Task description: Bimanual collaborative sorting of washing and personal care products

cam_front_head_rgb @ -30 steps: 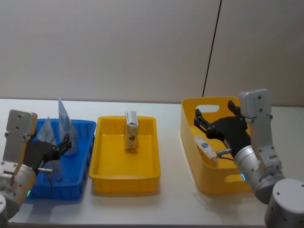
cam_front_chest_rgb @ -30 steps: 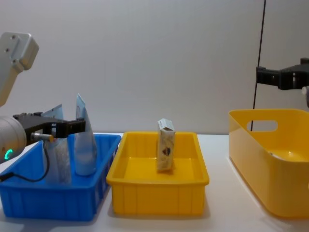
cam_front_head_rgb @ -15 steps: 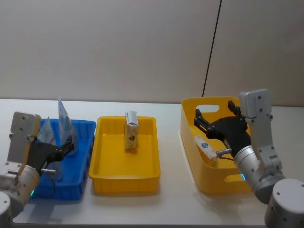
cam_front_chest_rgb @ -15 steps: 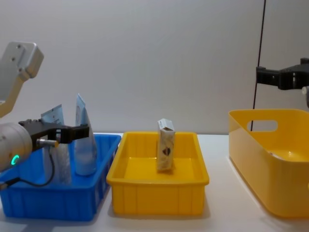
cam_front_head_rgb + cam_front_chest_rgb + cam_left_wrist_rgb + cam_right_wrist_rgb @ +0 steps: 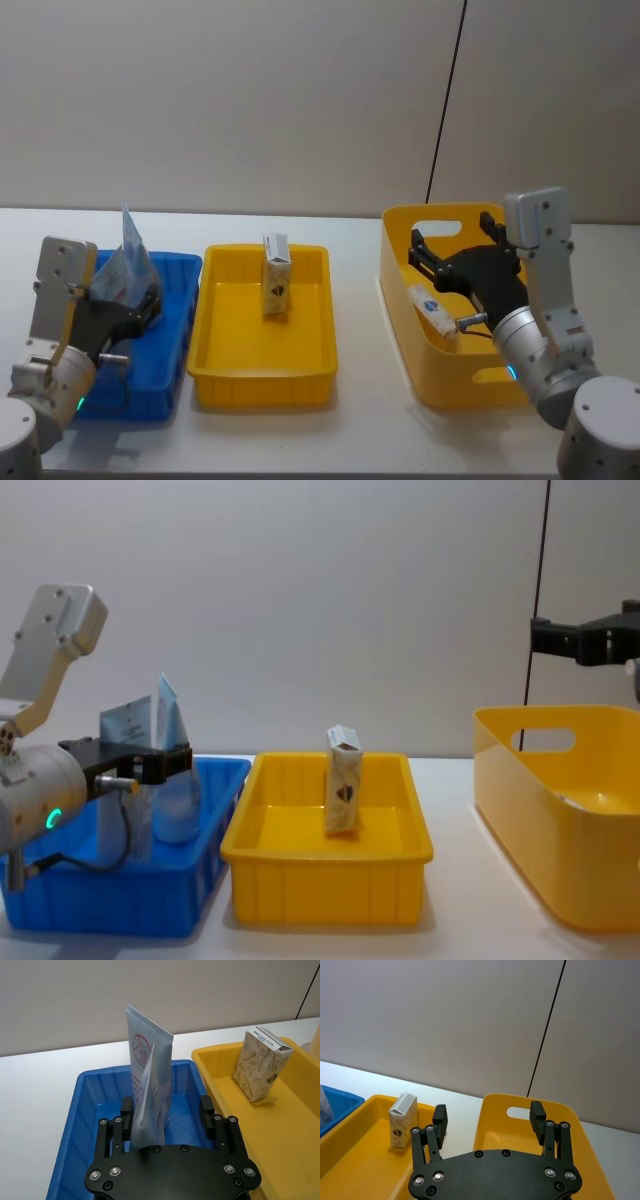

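Note:
Two pale blue-grey squeeze tubes stand in the blue bin at the left. The nearer tube leans on the taller one. My left gripper is open, its fingers wide on either side of the nearer tube, the left one touching it; it also shows low over the bin. A cream carton stands upright in the middle yellow tray. My right gripper hangs open and empty above the yellow basket.
A white pack with a blue mark lies against the near left wall inside the yellow basket. A dark seam runs down the wall behind the basket. Bare white table shows in front of the containers.
My left arm's wrist has swung in over the blue bin and the nearer tube has tipped against the taller one. The right arm has not moved.

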